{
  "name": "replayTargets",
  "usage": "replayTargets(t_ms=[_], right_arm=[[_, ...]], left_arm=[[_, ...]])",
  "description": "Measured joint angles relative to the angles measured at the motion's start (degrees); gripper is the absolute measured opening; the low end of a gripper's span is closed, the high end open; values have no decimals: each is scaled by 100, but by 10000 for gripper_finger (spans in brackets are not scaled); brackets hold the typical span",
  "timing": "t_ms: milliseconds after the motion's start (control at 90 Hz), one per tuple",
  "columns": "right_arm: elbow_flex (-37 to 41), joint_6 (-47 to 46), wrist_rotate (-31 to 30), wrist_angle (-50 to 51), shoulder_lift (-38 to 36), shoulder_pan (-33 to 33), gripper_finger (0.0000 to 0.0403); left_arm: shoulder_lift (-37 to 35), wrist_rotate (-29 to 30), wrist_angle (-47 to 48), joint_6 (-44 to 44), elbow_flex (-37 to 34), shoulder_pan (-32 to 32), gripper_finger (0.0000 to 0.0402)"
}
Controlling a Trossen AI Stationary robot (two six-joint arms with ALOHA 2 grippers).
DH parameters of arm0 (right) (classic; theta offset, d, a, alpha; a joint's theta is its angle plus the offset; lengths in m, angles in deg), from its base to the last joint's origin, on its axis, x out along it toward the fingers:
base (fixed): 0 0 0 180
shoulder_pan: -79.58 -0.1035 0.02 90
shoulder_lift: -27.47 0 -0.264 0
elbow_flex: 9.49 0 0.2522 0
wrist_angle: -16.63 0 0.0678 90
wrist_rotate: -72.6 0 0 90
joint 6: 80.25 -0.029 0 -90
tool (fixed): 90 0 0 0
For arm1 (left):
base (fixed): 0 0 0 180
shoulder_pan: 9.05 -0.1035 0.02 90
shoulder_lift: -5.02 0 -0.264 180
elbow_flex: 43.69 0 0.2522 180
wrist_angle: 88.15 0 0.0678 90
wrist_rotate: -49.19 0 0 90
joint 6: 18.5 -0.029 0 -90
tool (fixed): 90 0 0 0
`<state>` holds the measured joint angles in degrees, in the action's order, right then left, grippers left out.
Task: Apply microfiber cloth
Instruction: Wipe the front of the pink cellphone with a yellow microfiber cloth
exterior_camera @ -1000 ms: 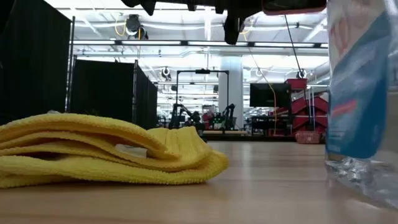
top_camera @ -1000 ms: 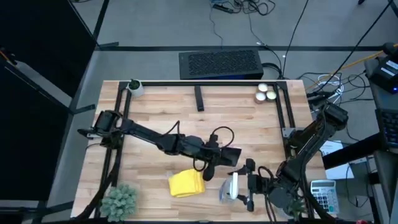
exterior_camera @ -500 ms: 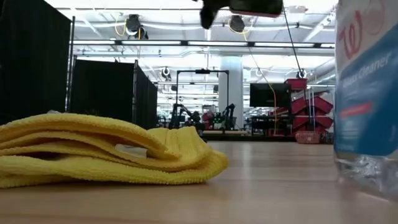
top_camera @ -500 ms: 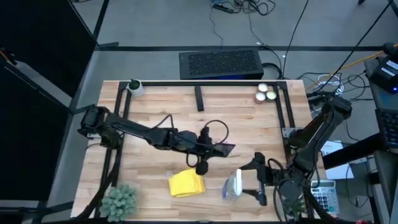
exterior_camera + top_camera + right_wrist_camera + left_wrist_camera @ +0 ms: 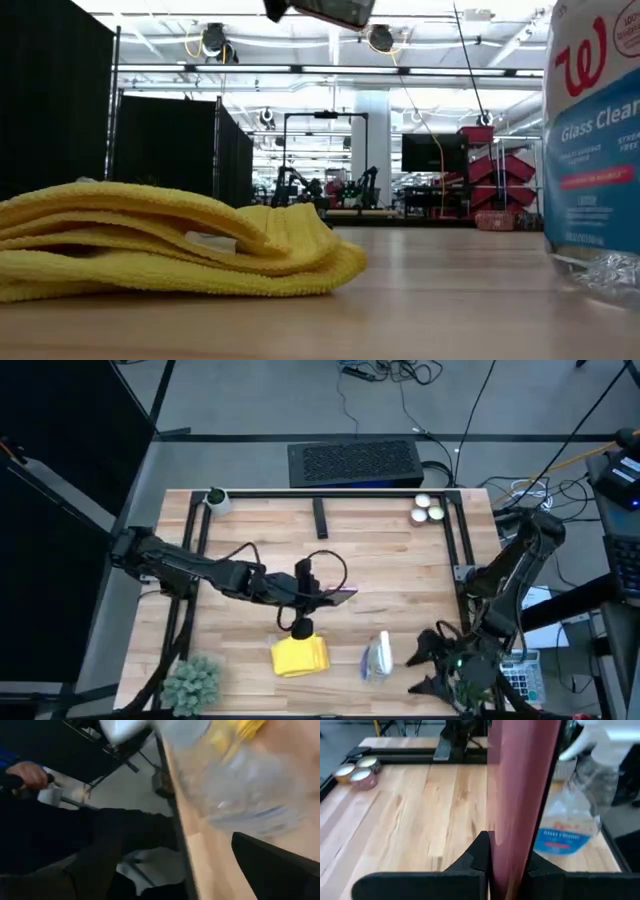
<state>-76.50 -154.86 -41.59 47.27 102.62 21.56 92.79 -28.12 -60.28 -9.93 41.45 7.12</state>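
Observation:
The yellow microfiber cloth (image 5: 300, 657) lies folded on the table near its front edge, flat on its underside (image 5: 170, 250). Just to its right, a clear spray bottle (image 5: 377, 657) with a blue label (image 5: 595, 150) stands on its base. Above and behind the cloth, my left gripper (image 5: 322, 596) is shut on a dark phone (image 5: 338, 597) in a pink case. Right of the bottle, my right gripper (image 5: 425, 665) is open and clear of the bottle. My left gripper pinches the phone between its two fingers (image 5: 480, 855), at the phone's end nearest the wrist (image 5: 507, 850). The fingers lie about level and point toward the table's right. The phone sticks out forward past them, lifted clear of the table, one long side tipped up.
A small plant (image 5: 190, 682) stands at the near left corner and a little pot (image 5: 215, 500) at the far left. Small tins (image 5: 428, 508) and a black bar (image 5: 320, 518) lie at the back. Black frame rails (image 5: 462, 540) edge the table. A person's hand (image 5: 27, 772) shows beyond the table.
My right gripper has let go of the spray bottle and drawn back toward the table's right edge. The bottle, tilted before, now stands upright. My left gripper has carried the phone toward the table's left, to above the cloth's far side.

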Motion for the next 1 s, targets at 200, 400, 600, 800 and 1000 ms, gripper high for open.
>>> replayTargets(t_ms=[200, 400, 600, 800, 1000], right_arm=[[0, -75, -191, -2338, 1506, -51, 364], [-4, 1057, -525, -5033, 2654, 148, 364], [-4, 1495, -981, -4047, 2736, 485, 364], [-4, 1113, -1440, -1540, 2146, 740, 364], [-4, 549, -1610, 610, 1473, 907, 363]], left_arm=[[13, 2, 343, 288, -2, 297, 9], [13, 94, 276, 466, -2, 498, 9], [13, 133, 338, 676, -2, 652, 8], [13, 454, 1130, 1379, -2, 760, 8], [13, 813, 2072, 1962, -2, 901, 8]])
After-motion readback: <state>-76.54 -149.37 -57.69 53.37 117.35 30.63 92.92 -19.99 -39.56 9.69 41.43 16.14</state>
